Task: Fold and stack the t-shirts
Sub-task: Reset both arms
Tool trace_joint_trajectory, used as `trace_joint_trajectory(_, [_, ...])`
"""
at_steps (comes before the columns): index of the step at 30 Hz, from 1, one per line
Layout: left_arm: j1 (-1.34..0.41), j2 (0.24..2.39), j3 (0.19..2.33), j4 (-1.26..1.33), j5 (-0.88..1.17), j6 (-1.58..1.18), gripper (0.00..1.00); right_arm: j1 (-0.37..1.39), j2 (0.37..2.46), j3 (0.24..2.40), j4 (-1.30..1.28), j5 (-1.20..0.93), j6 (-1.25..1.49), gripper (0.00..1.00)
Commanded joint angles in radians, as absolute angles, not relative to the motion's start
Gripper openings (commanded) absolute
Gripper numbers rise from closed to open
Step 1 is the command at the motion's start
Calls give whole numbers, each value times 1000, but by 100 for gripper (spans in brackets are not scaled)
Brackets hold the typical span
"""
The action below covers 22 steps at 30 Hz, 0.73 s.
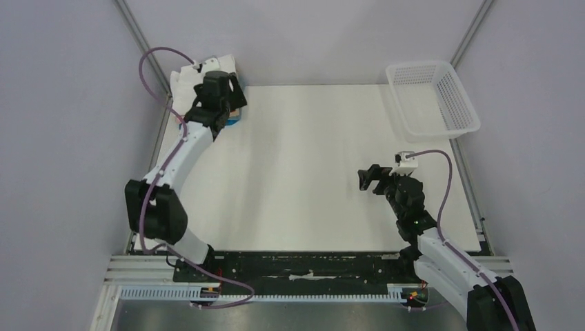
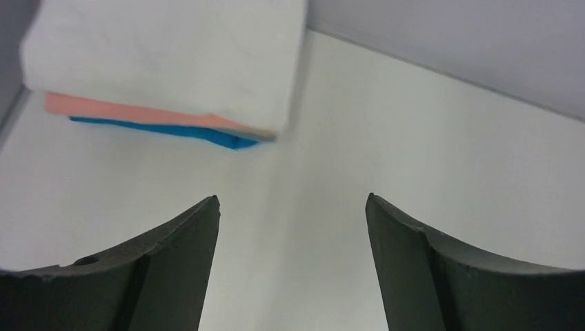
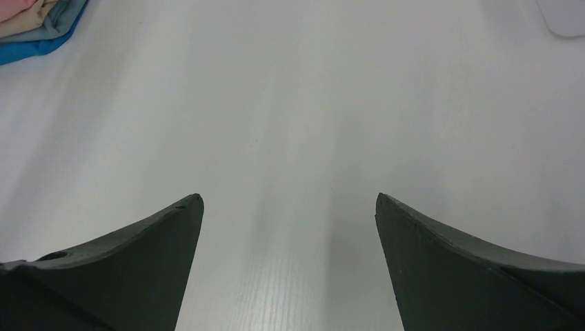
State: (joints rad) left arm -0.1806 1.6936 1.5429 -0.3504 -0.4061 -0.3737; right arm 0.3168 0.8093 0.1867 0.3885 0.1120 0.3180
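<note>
The t-shirts lie as a folded stack in the table's far left corner. In the left wrist view a white t-shirt is on top, with a salmon-pink layer and a bright blue one showing under its edge. From above, the white top and a blue edge peek out round my left gripper. That left gripper is open, just short of the stack, with bare table between its fingers. My right gripper hovers open and empty over the right half of the table.
A white lattice basket stands at the far right corner, and its corner shows in the right wrist view. The stack's tan and blue edges appear far off at the upper left there. Grey walls enclose the table.
</note>
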Motion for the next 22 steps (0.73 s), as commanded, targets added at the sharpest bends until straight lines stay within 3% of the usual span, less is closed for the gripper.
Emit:
trace_joint_trajectory(1, [-338,1429,1246,-194,-319,-433,83,317,745,166,324,130,349,98])
trace_joint_trajectory(6, [-520,1164,904,-160,-301,-464,83,318,658,132,258,152,369,98])
trace_joint_trajectory(11, [-542,925,603,-108,-293,-532,84,317,588,75,240,192,381,98])
trace_joint_trajectory(16, [-542,788,463,-118,-350,-560,84,318,514,5,245,251,407,98])
trace_joint_trajectory(22, [-540,750,454,-155,-390,-576,84,318,449,-54,292,239,407,98])
